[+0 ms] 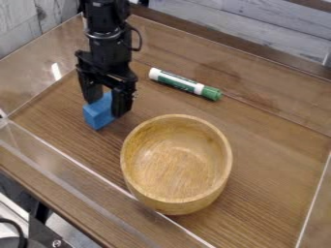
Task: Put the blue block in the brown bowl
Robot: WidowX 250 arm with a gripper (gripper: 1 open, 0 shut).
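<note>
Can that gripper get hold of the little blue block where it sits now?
Probably yes. The gripper stands open, pointing down right over the blue block, fingers either side. Nothing crowds it: the brown bowl and marker pen lie apart.
</note>
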